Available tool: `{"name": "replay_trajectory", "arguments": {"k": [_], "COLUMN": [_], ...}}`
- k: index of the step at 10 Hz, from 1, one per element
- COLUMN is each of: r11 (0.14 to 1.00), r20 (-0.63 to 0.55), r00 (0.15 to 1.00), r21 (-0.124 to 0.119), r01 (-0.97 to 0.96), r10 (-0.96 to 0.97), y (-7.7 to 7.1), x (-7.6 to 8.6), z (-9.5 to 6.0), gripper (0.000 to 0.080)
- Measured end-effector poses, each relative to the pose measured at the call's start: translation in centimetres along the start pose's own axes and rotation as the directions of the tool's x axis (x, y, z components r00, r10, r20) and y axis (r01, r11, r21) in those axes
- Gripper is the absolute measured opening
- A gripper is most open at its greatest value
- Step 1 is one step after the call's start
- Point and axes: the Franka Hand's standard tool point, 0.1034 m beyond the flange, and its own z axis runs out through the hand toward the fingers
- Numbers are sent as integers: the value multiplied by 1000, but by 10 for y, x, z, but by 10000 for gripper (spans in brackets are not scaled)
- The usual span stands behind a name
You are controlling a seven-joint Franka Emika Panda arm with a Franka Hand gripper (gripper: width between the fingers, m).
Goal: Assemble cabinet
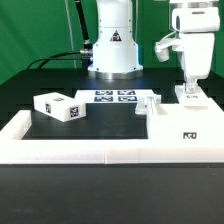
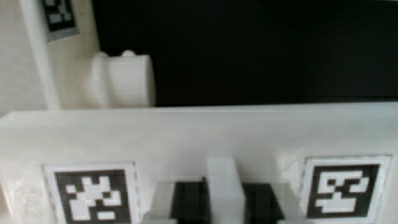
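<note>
Rail (image 1: 100, 150) is seen nearest. Behind it, at the exterior view's right, the cabinet panel (image 1: 188, 125) is straddled from above by the vertical gripper (image 1: 190, 88). Its fingers (image 2: 183, 200) clamp it. A tagged block (image 1: 58, 106) is laid leftward, with the marker board (image 1: 115, 97) farther back.

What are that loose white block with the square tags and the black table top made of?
The white block looks like hard plastic with a matte finish: even white, crisp edges, printed tags on its faces. The table top is flat black with no glare, perhaps a matte mat or cloth; the pictures leave that open.
</note>
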Motion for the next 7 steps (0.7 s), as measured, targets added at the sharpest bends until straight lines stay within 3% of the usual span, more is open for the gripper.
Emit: {"name": "replay_trajectory", "arguments": {"k": [2,3,5,7], "r11": [1000,1000,1000,1000], "r20": [0,8,17,9], "r00": [1000,1000,1000,1000], "r21": [1,11,21,3], "r01": [0,-4,-22,-26], "r10": [0,4,21,26], "y": [1,8,34,57], "x": [0,1,1,-1], "z": [0,-1,-2,-1], "gripper": [72,72,72,72]}}
